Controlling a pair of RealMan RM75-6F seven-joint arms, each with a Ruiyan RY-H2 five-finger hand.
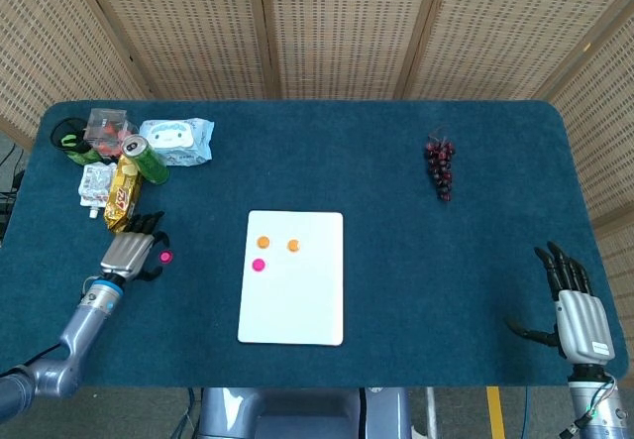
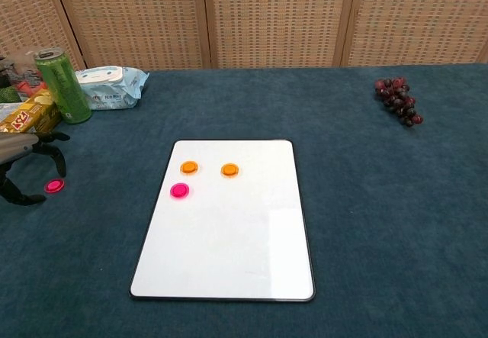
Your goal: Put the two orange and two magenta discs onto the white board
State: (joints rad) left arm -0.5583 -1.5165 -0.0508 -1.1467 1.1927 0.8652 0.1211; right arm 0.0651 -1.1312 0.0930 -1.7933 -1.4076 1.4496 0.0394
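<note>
Left hand (image 1: 127, 254) sits at table's 8 o'clock edge, metal back plate, dark fingers (image 2: 47, 155) curled down and spread over the cloth, holding nothing. Loose magenta disc (image 2: 53, 186) lies just at 3 o'clock of the fingertips, between thumb and fingers; contact cannot be told. Small, round, flat, glossy plastic, on bare cloth well apart from the board.

Right hand (image 1: 573, 303) at table's 4 o'clock corner, silver palm plate, black fingers straight and fanned, thumb out to the side, released, nothing in it. Seen only in head view.

White board (image 2: 229, 254) at table centre: smooth, glossy rectangle, rounded corners, thin dark rim, short side toward the robot. On its far-left part: left orange disc (image 2: 189, 167) and right orange disc (image 2: 229, 170) side by side, apart; magenta disc on the board (image 2: 179, 191) just at 7 o'clock of the left orange one. All three flat round buttons, not touching.

Table (image 1: 396, 261) covered in dark teal felt-like cloth. At 10 o'clock: green drink can (image 2: 62, 85) upright, pull tab on top; pale blue soft wipes pack (image 2: 110, 87) just beside it; yellow snack wrapper (image 1: 123, 194), crinkled foil; clear plastic box (image 1: 107, 128); white sachet (image 1: 95, 183). At 2 o'clock: bunch of dark purple grapes (image 2: 398, 101), knobbly cluster. Woven rattan screen panels (image 1: 337, 23) behind, wooden frames.
</note>
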